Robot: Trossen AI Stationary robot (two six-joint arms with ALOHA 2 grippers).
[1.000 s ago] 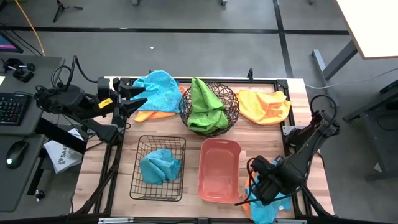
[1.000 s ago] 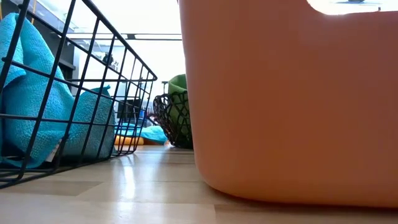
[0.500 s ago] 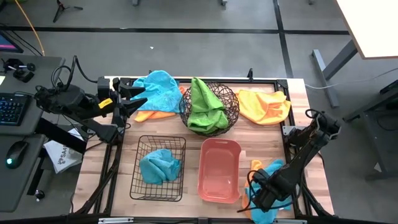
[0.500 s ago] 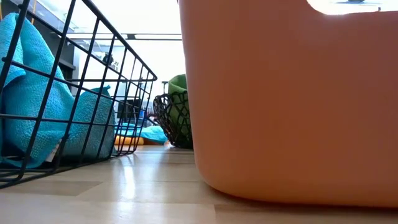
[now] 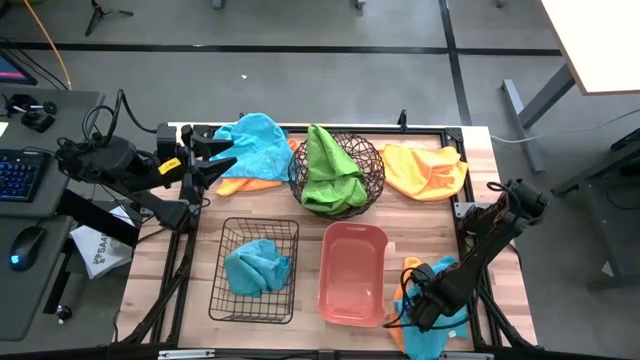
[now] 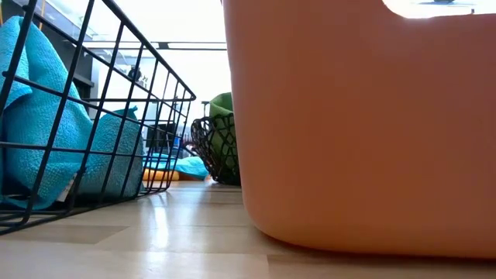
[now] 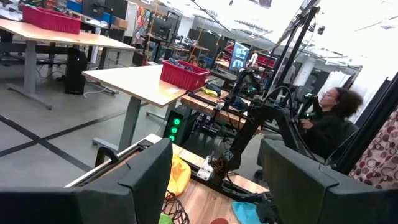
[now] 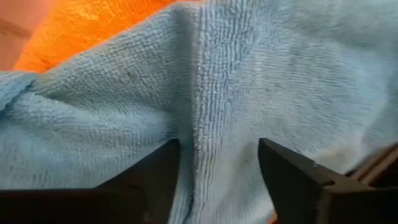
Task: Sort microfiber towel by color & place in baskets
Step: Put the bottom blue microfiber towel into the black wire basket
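Observation:
My right gripper (image 5: pixel 415 316) is low over a sky-blue towel (image 8: pixel 249 74) at the table's near right corner, and that towel lies on an orange one (image 8: pixel 93 25). Its fingers stand apart on either side of a raised fold (image 8: pixel 208 124) of the blue towel. My left gripper (image 5: pixel 224 160) waits open above the far left edge, next to another blue towel (image 5: pixel 252 142). One blue towel (image 5: pixel 255 268) lies in the black wire basket (image 5: pixel 222 300). A green towel (image 5: pixel 330 170) fills the round wire bowl (image 5: pixel 375 160). The salmon tub (image 5: pixel 352 275) holds nothing. My right gripper comes at the blue towel from above, pointing down, one finger (image 8: pixel 155 177) on each side of the raised fold. The towel lies slack on the orange one. Whether the fingers touch the cloth, I cannot tell.
A yellow towel (image 5: pixel 425 170) lies at the far right, and an orange towel (image 5: pixel 238 185) sticks out from under the far-left blue one. Bare wood shows between the basket, the tub and the bowl. A person sits at a desk beyond the table.
My right gripper has moved a little toward the table's near edge and down onto the blue towel at the near right corner. More of that towel's far part now shows behind the gripper.

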